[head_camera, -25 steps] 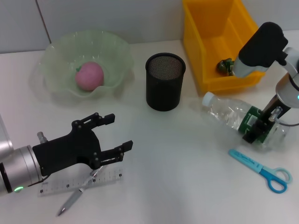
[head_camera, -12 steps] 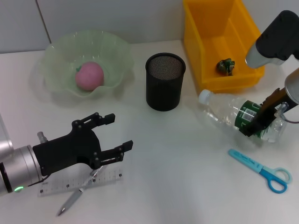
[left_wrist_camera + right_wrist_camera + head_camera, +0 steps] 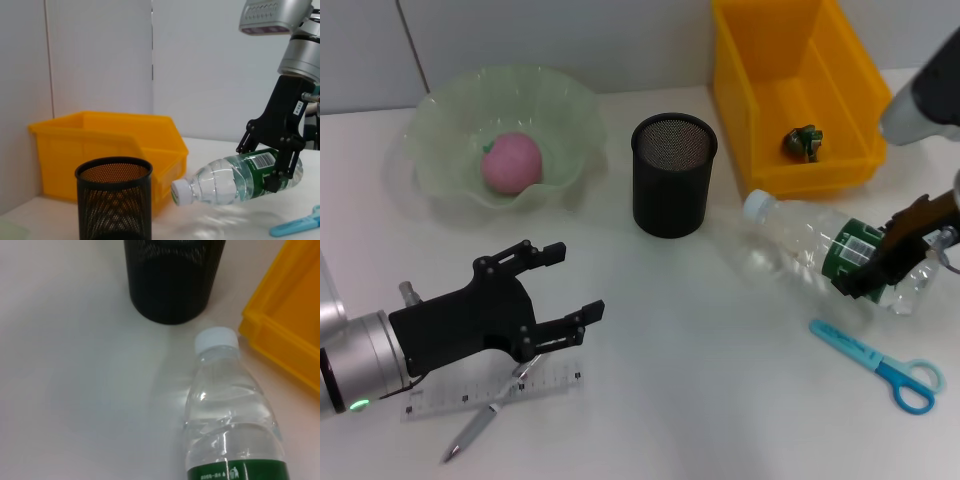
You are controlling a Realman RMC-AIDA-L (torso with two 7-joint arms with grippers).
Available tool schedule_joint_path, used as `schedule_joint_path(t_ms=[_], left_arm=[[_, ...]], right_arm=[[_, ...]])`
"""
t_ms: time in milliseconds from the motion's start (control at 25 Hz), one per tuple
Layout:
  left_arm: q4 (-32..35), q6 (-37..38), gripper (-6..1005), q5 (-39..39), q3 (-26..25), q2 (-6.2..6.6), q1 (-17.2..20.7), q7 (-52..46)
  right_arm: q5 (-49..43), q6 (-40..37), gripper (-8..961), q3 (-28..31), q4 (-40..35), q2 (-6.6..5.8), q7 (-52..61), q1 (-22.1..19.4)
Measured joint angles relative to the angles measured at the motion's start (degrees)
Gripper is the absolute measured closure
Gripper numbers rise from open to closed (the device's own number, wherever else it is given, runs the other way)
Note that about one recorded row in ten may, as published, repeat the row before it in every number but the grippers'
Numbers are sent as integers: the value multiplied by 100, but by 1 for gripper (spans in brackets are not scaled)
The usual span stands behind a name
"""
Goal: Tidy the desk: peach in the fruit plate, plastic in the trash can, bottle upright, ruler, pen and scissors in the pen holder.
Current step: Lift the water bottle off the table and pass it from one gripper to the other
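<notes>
My right gripper (image 3: pixel 882 262) is shut on the clear water bottle (image 3: pixel 800 245) at its green label. It holds the bottle nearly level, just off the table, with the white cap pointing at the black mesh pen holder (image 3: pixel 674 188). The left wrist view shows the bottle (image 3: pixel 225 182) raised in the gripper (image 3: pixel 272 152). My left gripper (image 3: pixel 578 283) is open above the clear ruler (image 3: pixel 555 380) and the pen (image 3: pixel 470 432). The pink peach (image 3: pixel 510 162) lies in the green fruit plate (image 3: pixel 440 110). Blue scissors (image 3: pixel 880 365) lie at the front right. Crumpled plastic (image 3: pixel 804 141) lies in the yellow bin (image 3: pixel 750 120).
The yellow bin stands just behind the bottle, and its corner (image 3: pixel 290 335) shows next to the bottle cap (image 3: pixel 216 339) in the right wrist view. The pen holder (image 3: pixel 172 280) stands a short way from the cap.
The right arm has risen and shifted right, lifting the bottle off the table by its label end. The left arm has not moved.
</notes>
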Motion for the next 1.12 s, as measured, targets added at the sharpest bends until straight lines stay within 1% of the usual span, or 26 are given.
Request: schedule_joint_path(t_ms=[120, 160, 200, 320, 360, 400, 480, 520, 560, 600, 680, 720, 840, 880, 960, 1000, 1120], left_arm=[[7, 28, 168, -7, 0, 0, 16, 0], [15, 159, 168, -28, -34, 0, 59, 0], [15, 159, 168, -28, -34, 0, 59, 0], [17, 282, 168, -59, -73, 0, 92, 0], [17, 282, 168, -59, -73, 0, 92, 0], [17, 282, 168, -59, -73, 0, 92, 0], [-5, 390, 168, -204, -112, 0, 124, 4], [-5, 390, 167, -204, -112, 0, 124, 4], [-207, 770, 167, -914, -116, -15, 184, -1], [-207, 770, 167, -914, -116, -15, 184, -1], [-560, 1218, 167, -1320, -106, -23, 84, -9], [-662, 1342, 167, -1393, -106, -23, 32, -30], [-815, 1494, 168, -1496, -107, -25, -51, -112], [-920, 1598, 168, -1575, -127, -34, -138, -355], [-984, 1618, 169, -1654, -123, -49, -177, -471], [-984, 1618, 169, -1654, -123, -49, -177, -471], [-1285, 1726, 167, -1878, -98, -61, -336, -583]], right_arm=[[435, -170, 180, 198, -322, 2, -113, -252], [781, -289, 180, 394, -488, 5, -253, -425], [781, -289, 180, 394, -488, 5, -253, -425], [1424, -440, 180, 759, -642, 10, -581, -703], [1863, -466, 180, 999, -644, 10, -892, -903], [1863, -466, 180, 999, -644, 10, -892, -903], [2394, -470, 179, 1230, -573, 14, -1316, -1105], [2728, -476, 179, 1326, -509, 16, -1582, -1226], [3443, -484, 179, 1452, -310, 17, -2115, -1456], [3443, -484, 179, 1452, -310, 17, -2115, -1456], [3947, -506, 179, 1508, -56, 17, -2635, -1595], [4162, -521, 179, 1525, 78, 17, -2894, -1643], [4546, -536, 179, 1538, 470, 16, -3547, -1687], [4620, -534, 179, 1540, 588, 15, -3713, -1686], [4881, -536, 180, 1540, 932, 16, -4301, -1685], [4881, -536, 180, 1540, 932, 16, -4301, -1685], [5153, -536, 180, 1542, 1297, 17, -4878, -1700]])
